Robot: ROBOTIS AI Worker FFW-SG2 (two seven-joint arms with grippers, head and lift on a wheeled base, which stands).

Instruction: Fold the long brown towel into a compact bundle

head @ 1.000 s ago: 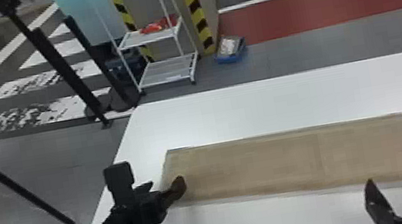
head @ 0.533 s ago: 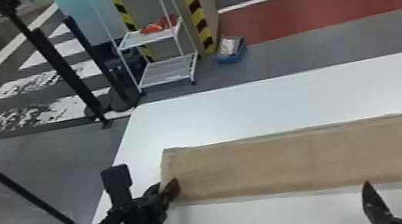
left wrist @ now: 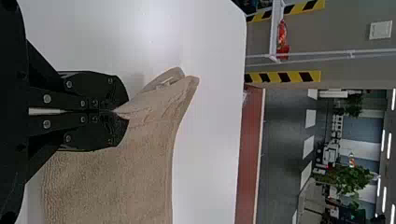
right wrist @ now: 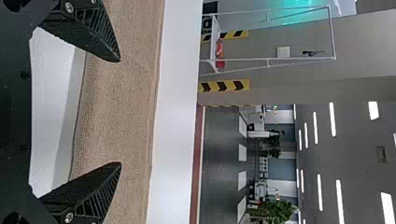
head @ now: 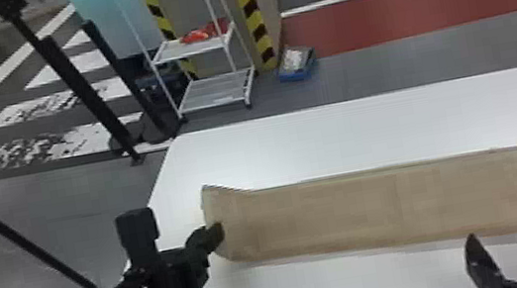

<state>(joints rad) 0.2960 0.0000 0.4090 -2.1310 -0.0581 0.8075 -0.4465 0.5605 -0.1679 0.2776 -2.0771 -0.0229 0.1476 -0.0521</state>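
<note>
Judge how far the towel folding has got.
Done: the brown towel lies in a long strip. In hand: the left gripper pinches its left end, which curls up. Remaining: folding that length into a bundle; the open right gripper holds nothing.

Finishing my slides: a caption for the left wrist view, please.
The left tool pinches one end of the brown towel over a white table.

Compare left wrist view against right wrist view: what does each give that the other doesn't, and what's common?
Left wrist view's own: left gripper, fingers shut on the towel, the pinched cloth creased, with a raised corner beside it.
Right wrist view's own: right gripper, fingers wide apart over the towel's length, plus a teal panel behind.
Shared: towel, white table, rack, yellow-black stripes.
</note>
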